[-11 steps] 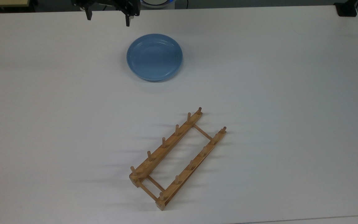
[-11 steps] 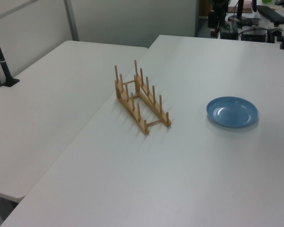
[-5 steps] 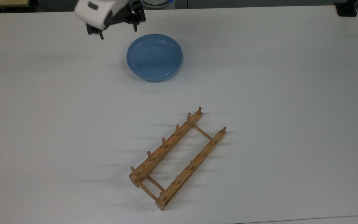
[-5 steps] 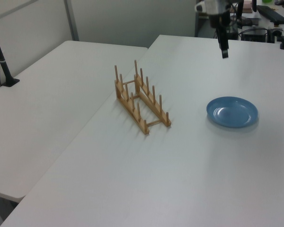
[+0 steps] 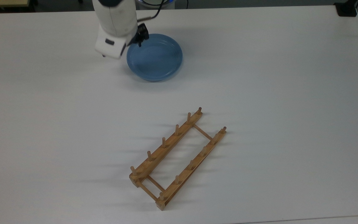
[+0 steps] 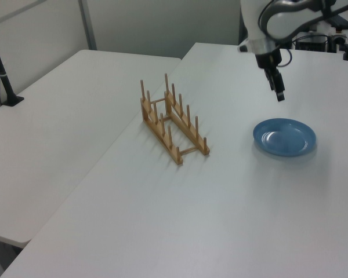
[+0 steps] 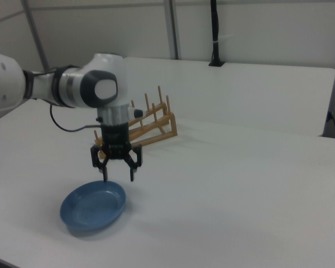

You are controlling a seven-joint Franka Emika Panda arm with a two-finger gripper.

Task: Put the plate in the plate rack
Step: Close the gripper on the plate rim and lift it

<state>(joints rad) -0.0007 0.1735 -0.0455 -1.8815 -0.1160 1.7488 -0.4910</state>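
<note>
The light-blue plate [image 5: 154, 57] lies flat on the white table, also seen in the left view [image 6: 285, 137] and the right view [image 7: 93, 206]. The wooden plate rack [image 5: 177, 158] stands apart from it, nearer the top view's bottom edge, with nothing between its pegs [image 6: 173, 121] [image 7: 139, 125]. My gripper [image 7: 118, 175] hangs open and holds nothing, pointing down a little above the plate's rim on the top view's left side. One dark fingertip [image 5: 140, 42] shows over that rim. In the left view the gripper [image 6: 279, 92] is above the plate's far edge.
The white arm [image 5: 115, 25] reaches in from the top view's upper edge. A black mount [image 5: 346, 9] sits at the table's upper-right corner. A black pole [image 6: 3, 75] stands on the adjoining table in the left view's left.
The arm has come in from the top view's upper edge and dropped toward the plate's left rim. Plate and rack have not moved.
</note>
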